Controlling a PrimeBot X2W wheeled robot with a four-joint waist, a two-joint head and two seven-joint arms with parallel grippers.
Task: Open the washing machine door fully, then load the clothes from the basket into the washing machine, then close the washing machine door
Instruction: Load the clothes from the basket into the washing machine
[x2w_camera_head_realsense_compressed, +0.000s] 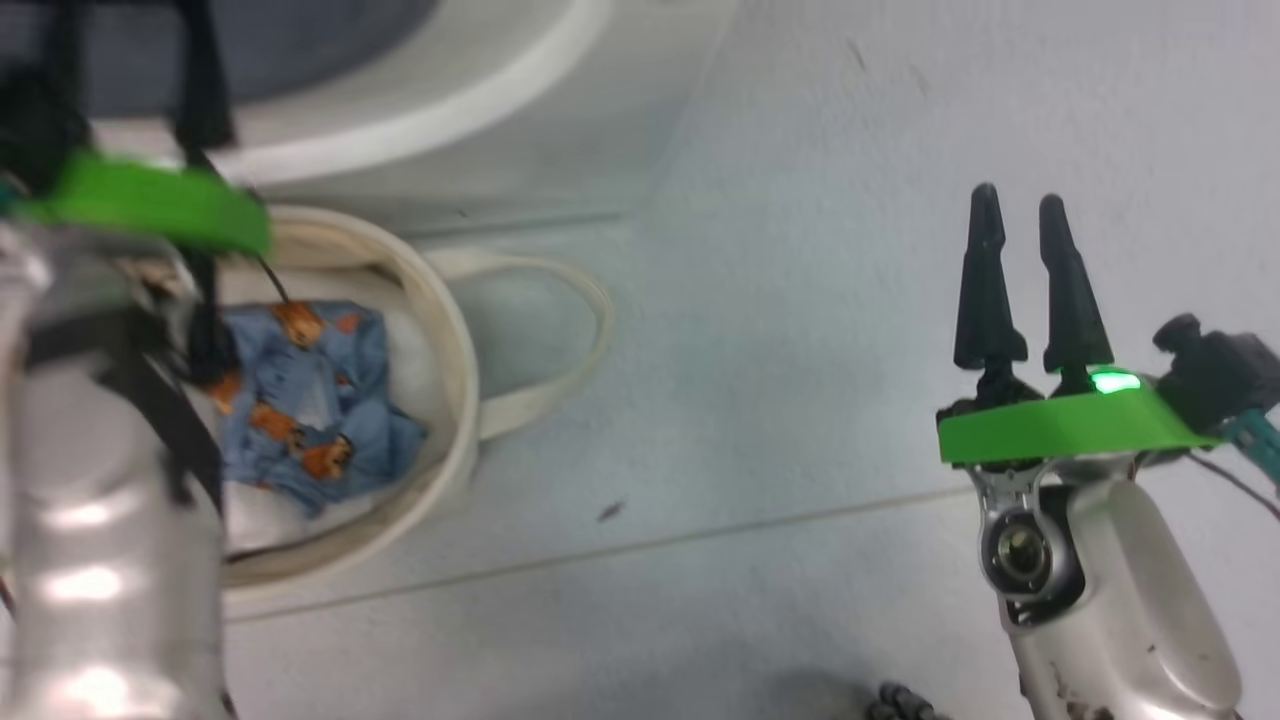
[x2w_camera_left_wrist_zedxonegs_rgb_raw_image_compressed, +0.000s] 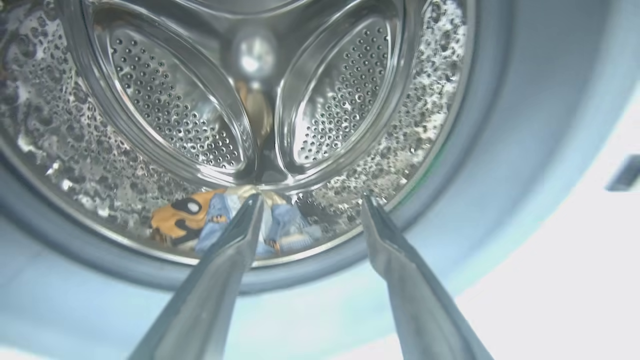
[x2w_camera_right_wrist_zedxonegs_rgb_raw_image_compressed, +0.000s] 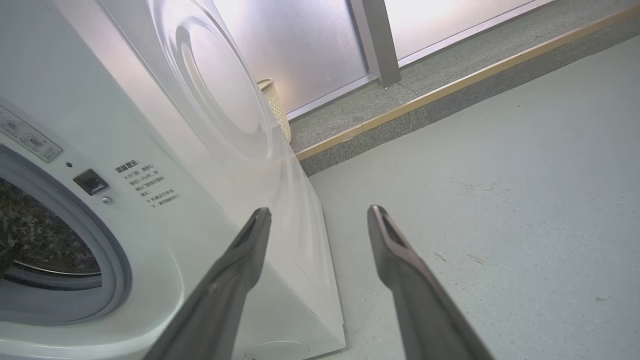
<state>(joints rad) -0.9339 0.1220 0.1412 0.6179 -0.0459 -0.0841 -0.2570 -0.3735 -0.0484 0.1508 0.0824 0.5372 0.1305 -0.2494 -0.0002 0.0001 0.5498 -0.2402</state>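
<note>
My left gripper (x2w_camera_left_wrist_zedxonegs_rgb_raw_image_compressed: 314, 199) is open at the drum mouth of the washing machine (x2w_camera_left_wrist_zedxonegs_rgb_raw_image_compressed: 500, 165), and nothing sits between its fingers. Inside, on the drum floor just past the fingertips, lie some of the clothes (x2w_camera_left_wrist_zedxonegs_rgb_raw_image_compressed: 210, 220), orange and blue. The cream basket (x2w_camera_head_realsense_compressed: 445, 340) stands on the floor below the washing machine (x2w_camera_head_realsense_compressed: 450, 110), under my left arm (x2w_camera_head_realsense_compressed: 100, 560). It holds a blue garment with orange-brown prints (x2w_camera_head_realsense_compressed: 310, 390). Far to the right my right gripper (x2w_camera_head_realsense_compressed: 1018, 197) hangs open and empty over bare floor. The washing machine door is out of view.
A plain white bundle (x2w_camera_head_realsense_compressed: 250, 520) lies under the blue garment in the basket. One strap handle (x2w_camera_head_realsense_compressed: 580, 330) loops out to the right. In the right wrist view the washer's side panel (x2w_camera_right_wrist_zedxonegs_rgb_raw_image_compressed: 220, 95), a woven bin (x2w_camera_right_wrist_zedxonegs_rgb_raw_image_compressed: 277, 107) and a raised floor ledge (x2w_camera_right_wrist_zedxonegs_rgb_raw_image_compressed: 450, 82) stand beyond.
</note>
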